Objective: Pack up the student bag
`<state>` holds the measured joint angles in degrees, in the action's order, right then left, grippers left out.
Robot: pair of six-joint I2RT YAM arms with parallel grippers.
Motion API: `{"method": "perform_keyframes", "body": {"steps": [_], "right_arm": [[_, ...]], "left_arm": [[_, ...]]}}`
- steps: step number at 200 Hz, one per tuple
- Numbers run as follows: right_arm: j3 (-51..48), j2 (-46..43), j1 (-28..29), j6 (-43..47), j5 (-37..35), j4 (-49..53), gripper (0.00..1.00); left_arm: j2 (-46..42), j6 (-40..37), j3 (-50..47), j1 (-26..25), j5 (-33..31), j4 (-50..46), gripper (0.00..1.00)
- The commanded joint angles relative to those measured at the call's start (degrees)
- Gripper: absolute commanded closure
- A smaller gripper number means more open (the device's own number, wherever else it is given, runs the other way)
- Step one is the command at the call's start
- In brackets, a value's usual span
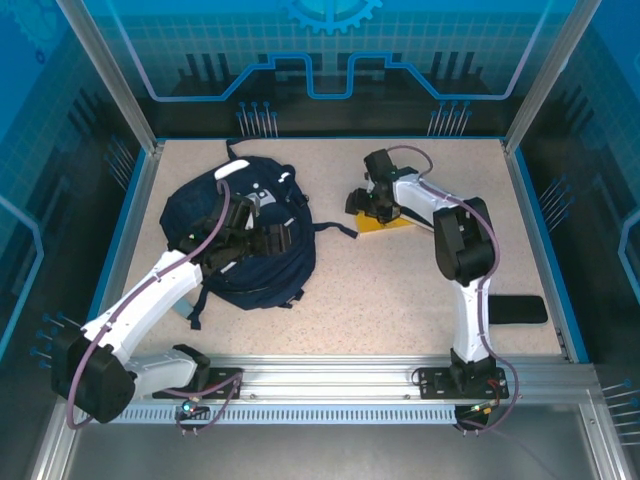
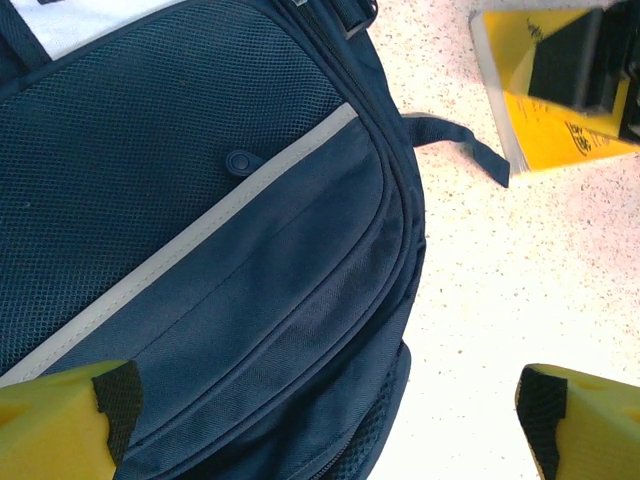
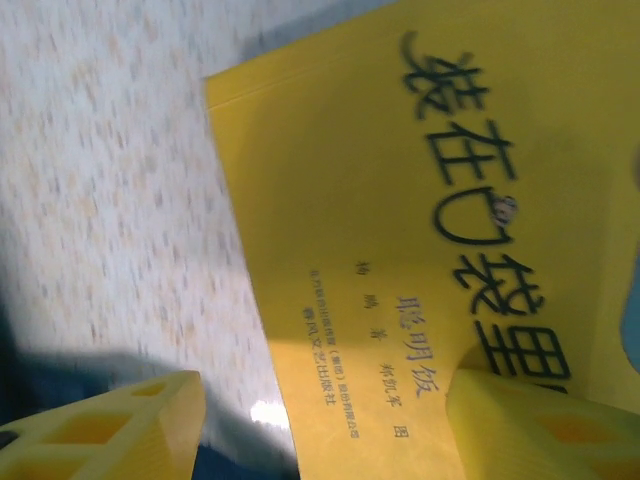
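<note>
Right up at the lens, the yellow fingers (image 2: 60, 420) of the left claw (image 2: 325, 415) sit at the two bottom corners of the left wrist view, spread wide with nothing between them. One finger is over the bag (image 2: 200, 200), the other over bare table (image 2: 480, 330).

And there's the bag: navy, lying flat, front up, a pale stripe (image 2: 200, 235) running slantwise across the pocket and a white patch (image 2: 90, 20) at its top. From above, the bag (image 1: 268, 278) takes up the left half of the table (image 1: 400, 290), its top toward the far edge. The left arm reaches across it and the left claw (image 1: 262, 238) hovers over the middle of it.

Off the bag's right side a dark strap (image 2: 460, 140) trails out onto the table. Its tip ends just beside a yellow book (image 2: 560, 130); touching or not, I can't tell.

Over to the right claw (image 3: 320, 430): fingers well apart, gripping nothing, one above the speckled table, the other above the book (image 3: 400, 200), whose cover carries dark printed characters. From above, the right claw (image 1: 372, 205) is down at the book (image 1: 395, 226), which lies right of the bag, toward the far side.

Further out, a flat black thing (image 1: 520, 309) lies near the right edge, well apart from everything else.
</note>
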<state>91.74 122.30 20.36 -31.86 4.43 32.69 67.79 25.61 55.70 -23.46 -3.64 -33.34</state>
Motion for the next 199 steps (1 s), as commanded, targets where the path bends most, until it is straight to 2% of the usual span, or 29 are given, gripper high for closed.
{"method": "perform_keyframes", "body": {"steps": [1, 50, 94, 114, 166, 199], "right_arm": [[-8.62, -3.56, 1.36, 2.61, 4.65, 6.18, 0.34], [-26.59, -15.81, 2.19, 0.73, 5.16, 3.36, 0.34], [-39.0, -26.28, 7.31, -3.75, 2.31, 4.92, 0.34], [-43.39, -30.64, 9.35, -7.41, -1.37, 6.57, 0.34], [-41.7, -39.51, 11.0, -10.66, -7.84, 8.58, 0.33], [-39.74, -42.41, 6.52, -10.86, -11.28, 7.56, 0.3]], "left_arm": [[0.7, 0.22, 0.98, 0.28, 1.4, 0.22, 0.02], [1.62, -0.11, 2.13, 0.31, 1.86, 0.2, 0.01], [3.23, 0.96, 2.66, 0.0, 3.46, 1.86, 0.01], [4.06, 1.73, 2.39, -0.36, 4.11, 2.94, 0.01], [9.68, 3.65, 3.45, -2.85, 8.3, 6.4, 0.01], [15.24, 4.23, 7.33, -7.57, 10.78, 6.94, 0.02]]}}
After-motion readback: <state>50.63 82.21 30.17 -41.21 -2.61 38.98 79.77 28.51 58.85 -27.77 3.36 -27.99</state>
